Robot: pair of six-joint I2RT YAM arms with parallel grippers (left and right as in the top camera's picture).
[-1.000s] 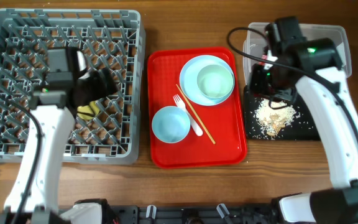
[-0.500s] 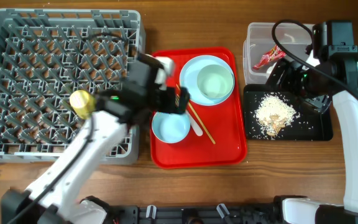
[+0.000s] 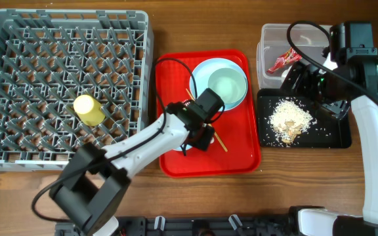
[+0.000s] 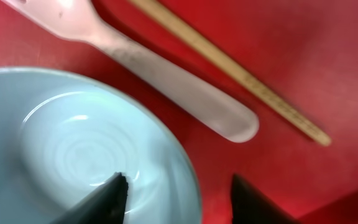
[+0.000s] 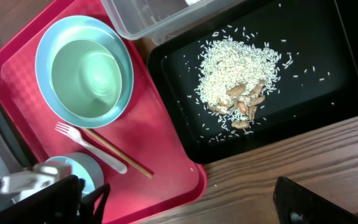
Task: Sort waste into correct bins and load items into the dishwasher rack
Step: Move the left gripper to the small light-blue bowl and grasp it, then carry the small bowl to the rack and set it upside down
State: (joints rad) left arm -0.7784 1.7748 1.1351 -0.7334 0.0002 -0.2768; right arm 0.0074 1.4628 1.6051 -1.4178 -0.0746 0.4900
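On the wooden table (image 3: 202, 26) the grey dishwasher rack (image 3: 71, 14) fills the left end with the yellow cup (image 3: 88, 109) among its pegs. At the near-left corner of the red serving tray (image 3: 241, 157) the left gripper (image 4: 179, 183) stands part-way open astride the rim of the small bowl (image 4: 73, 137), one finger inside, one outside, not pinching it, with the fork (image 4: 185, 99) and chopsticks (image 4: 229, 65) just beside, and the plate (image 3: 201, 71) with the other bowl (image 3: 227, 86) sits at that tray's far right corner. At the table's right end the clear tub (image 3: 268, 36) holds the red wrapper (image 3: 284, 60), the black tray (image 3: 333, 134) carries the food scraps (image 3: 289, 121), and the right gripper (image 5: 182, 186) hangs above, wide open and empty.
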